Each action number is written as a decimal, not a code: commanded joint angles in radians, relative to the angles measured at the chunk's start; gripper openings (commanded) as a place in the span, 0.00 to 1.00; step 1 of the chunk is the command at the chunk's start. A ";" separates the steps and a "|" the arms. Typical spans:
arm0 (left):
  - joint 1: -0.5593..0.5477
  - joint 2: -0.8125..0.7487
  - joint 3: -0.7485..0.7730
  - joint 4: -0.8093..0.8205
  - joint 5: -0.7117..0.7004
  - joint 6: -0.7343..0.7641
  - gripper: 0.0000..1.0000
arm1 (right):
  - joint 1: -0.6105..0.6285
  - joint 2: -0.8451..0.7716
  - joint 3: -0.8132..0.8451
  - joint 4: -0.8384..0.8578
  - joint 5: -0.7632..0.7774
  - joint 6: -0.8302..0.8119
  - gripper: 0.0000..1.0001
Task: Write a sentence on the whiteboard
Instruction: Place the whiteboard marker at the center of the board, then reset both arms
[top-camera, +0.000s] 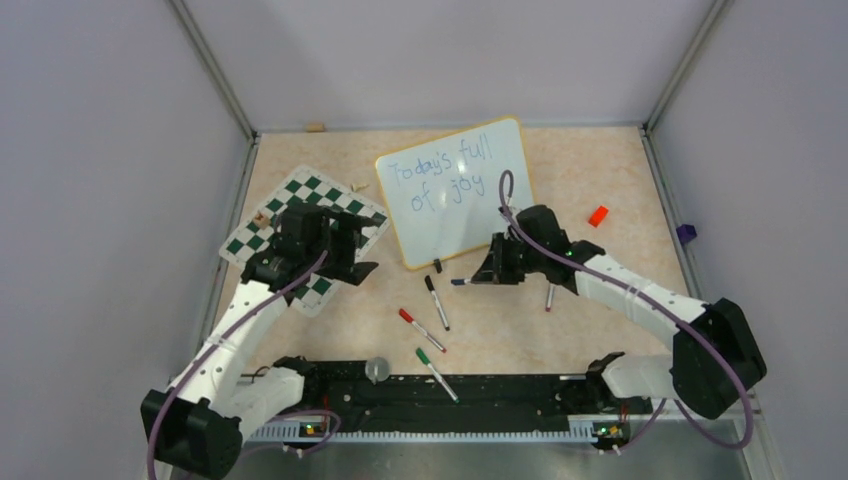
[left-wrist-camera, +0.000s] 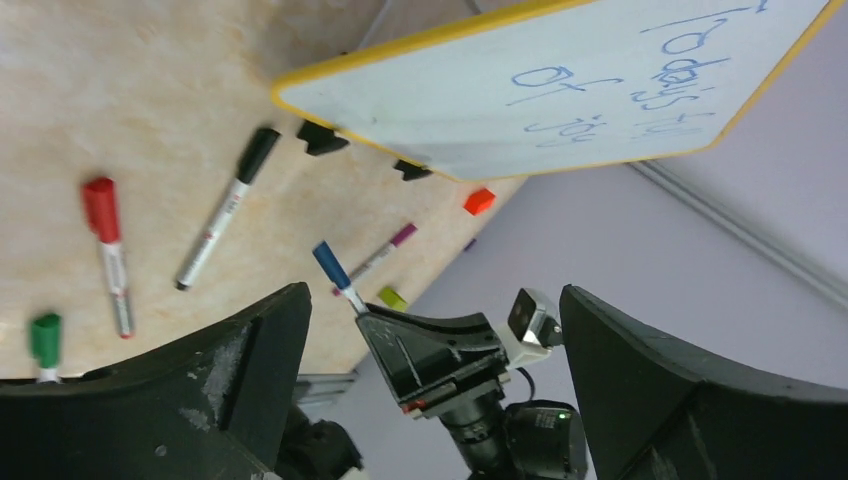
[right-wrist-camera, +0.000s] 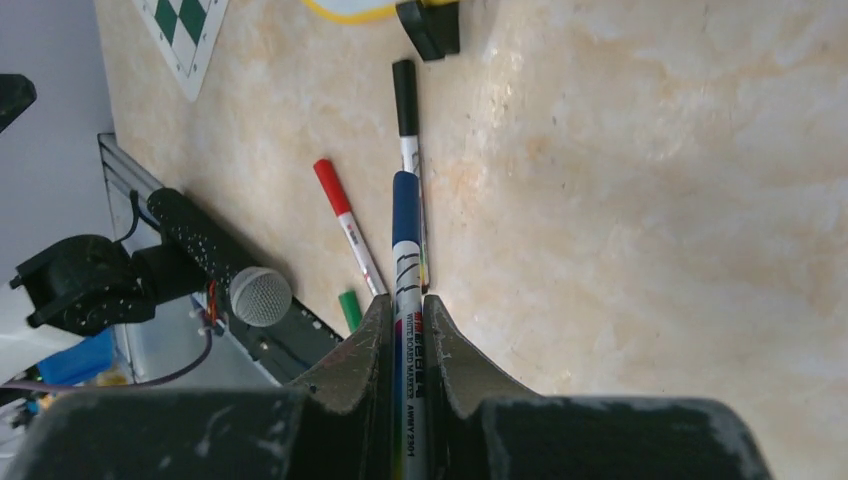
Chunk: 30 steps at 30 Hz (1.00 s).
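1. Under everything, a beige stone-pattern table (top-camera: 610, 270).
2. Flat at the far middle of it, just right of the green-and-white chess mat (top-camera: 318, 190): the whiteboard (top-camera: 440, 235). Long axis left to right, right end swung slightly farther; two black clips (top-camera: 438, 265) on the near edge.
3. Along that long axis, in thin blue handwriting: the sentence (top-camera: 440, 172), "Today's full" over "of joy", upright when read from the near side.
4. Over the mat's near right corner: the left gripper (top-camera: 358, 246), jaws spread wide, nothing between them, no contact with anything visible.
5. Just near of the board's near edge: the right gripper (top-camera: 482, 276), clamped tight on a blue marker (top-camera: 462, 282). Capped end pointing left, barrel slanting down toward the table.
6. Loose on the table near of the board: a black-capped marker (top-camera: 437, 302), a red-capped marker (top-camera: 422, 330), a green-capped marker (top-camera: 437, 373). Well to the right, a small red block (top-camera: 598, 215).
7. Only from above: the whole board and both arms at once.
8. Only from the left wrist: the board's clipped edge seen at a slant, and a purple-capped marker (left-wrist-camera: 385, 250) lying beyond the blue one.
9. Only from the right wrist: print on the blue marker's barrel, pinched between both fingers (right-wrist-camera: 365, 345); of the board, just a yellow sliver of rim and one clip.
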 joint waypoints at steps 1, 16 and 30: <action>0.020 -0.042 -0.026 -0.058 -0.066 0.283 0.98 | -0.038 -0.078 -0.105 0.146 -0.111 0.111 0.00; 0.020 -0.163 -0.113 0.105 -0.305 0.951 0.95 | -0.059 -0.069 -0.054 0.052 0.148 0.087 0.90; 0.020 -0.389 -0.390 0.432 -0.321 1.300 0.94 | -0.094 -0.447 -0.184 -0.044 0.645 -0.159 0.89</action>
